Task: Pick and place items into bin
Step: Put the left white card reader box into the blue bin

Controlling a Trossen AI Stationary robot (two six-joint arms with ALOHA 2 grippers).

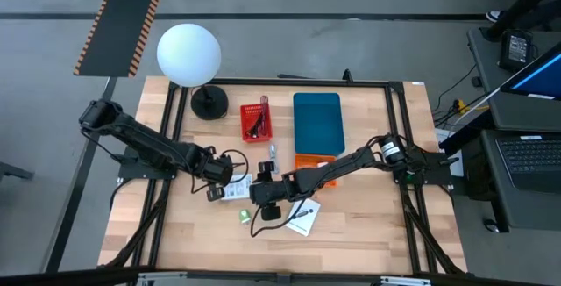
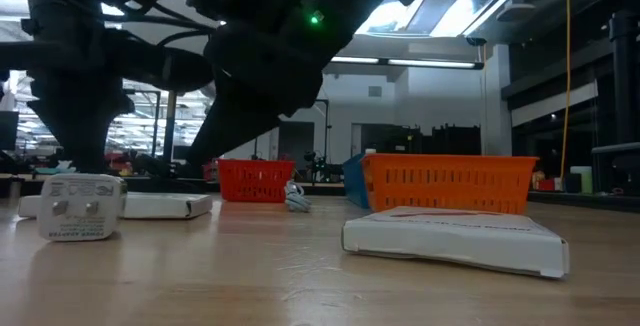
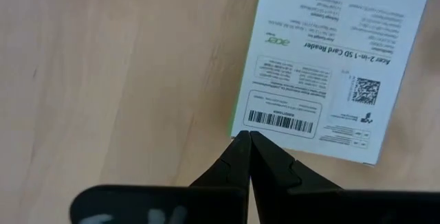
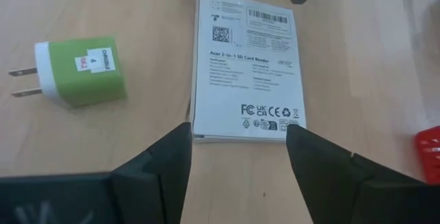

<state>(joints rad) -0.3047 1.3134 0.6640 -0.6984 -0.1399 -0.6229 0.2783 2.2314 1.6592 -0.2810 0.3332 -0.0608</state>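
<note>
From above I see both arms reaching in over the wooden counter [image 1: 368,233], meeting near its middle. My right tool [image 4: 237,141] hangs with its two fingers [image 4: 161,159] spread wide, one past each side of the near end of a white card-reader box [image 4: 247,66] that lies flat on the counter; I cannot tell whether the fingers touch it. Just beside that box lies the green cube [image 4: 82,73], a plug-in charger with two metal prongs and a small white label, resting apart from the box. My left tool [image 3: 249,145] has its fingers pressed together with no gap, holding nothing, their tips at the barcode corner of the same white box [image 3: 323,66]. A second white box [image 1: 302,218] lies on the counter nearer the front edge, beside a black cable [image 1: 263,226]. Farther back stand a small red basket [image 1: 256,121], an orange basket [image 2: 445,181] and a blue bin [image 1: 316,121]. In the low view a white plug adapter [image 2: 78,208] stands close to the camera. The white globe lamp [image 1: 188,54] stands at the back left corner.
</note>
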